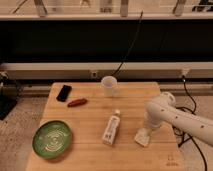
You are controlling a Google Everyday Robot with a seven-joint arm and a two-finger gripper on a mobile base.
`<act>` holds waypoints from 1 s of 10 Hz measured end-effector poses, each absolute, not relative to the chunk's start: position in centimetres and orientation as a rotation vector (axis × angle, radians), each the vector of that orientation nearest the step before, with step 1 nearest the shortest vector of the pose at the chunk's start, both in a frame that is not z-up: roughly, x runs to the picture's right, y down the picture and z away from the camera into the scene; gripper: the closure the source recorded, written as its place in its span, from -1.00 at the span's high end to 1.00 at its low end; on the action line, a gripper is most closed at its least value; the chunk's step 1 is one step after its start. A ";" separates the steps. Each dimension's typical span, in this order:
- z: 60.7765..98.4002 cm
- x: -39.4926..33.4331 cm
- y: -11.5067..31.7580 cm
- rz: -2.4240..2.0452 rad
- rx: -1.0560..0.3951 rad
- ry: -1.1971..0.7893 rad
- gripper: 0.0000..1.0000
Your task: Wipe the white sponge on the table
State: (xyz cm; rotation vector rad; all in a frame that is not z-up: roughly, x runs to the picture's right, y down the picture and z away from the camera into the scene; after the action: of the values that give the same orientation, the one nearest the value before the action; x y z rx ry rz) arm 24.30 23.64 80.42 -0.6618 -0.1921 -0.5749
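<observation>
The white sponge lies flat on the light wooden table, near its front right corner. My white arm reaches in from the right and bends down over it. My gripper is directly above the sponge and seems to touch its top right edge. The gripper hides part of the sponge.
A white labelled bottle lies just left of the sponge. A translucent cup stands at the back middle. A black phone and a reddish sausage-shaped object lie at the back left. A green plate sits at the front left. Cables hang behind the table on the right.
</observation>
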 end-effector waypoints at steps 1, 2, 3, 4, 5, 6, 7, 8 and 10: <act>80.6 24.0 23.5 -0.583 -0.661 -0.195 -1.00; 80.7 24.0 23.4 -0.587 -0.660 -0.194 -1.00; 80.8 24.1 23.4 -0.592 -0.663 -0.197 -1.00; 80.9 24.0 23.4 -0.596 -0.664 -0.197 -1.00; 80.9 24.0 23.3 -0.602 -0.666 -0.198 -1.00; 81.0 24.1 23.2 -0.604 -0.667 -0.200 -1.00; 81.1 24.1 23.2 -0.603 -0.668 -0.200 -1.00; 81.2 24.0 23.0 -0.607 -0.670 -0.201 -1.00; 81.4 24.0 22.8 -0.614 -0.671 -0.204 -1.00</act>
State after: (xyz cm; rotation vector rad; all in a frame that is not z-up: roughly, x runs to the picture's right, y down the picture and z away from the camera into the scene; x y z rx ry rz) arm 23.96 22.82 81.44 -0.6709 -0.2038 -0.6145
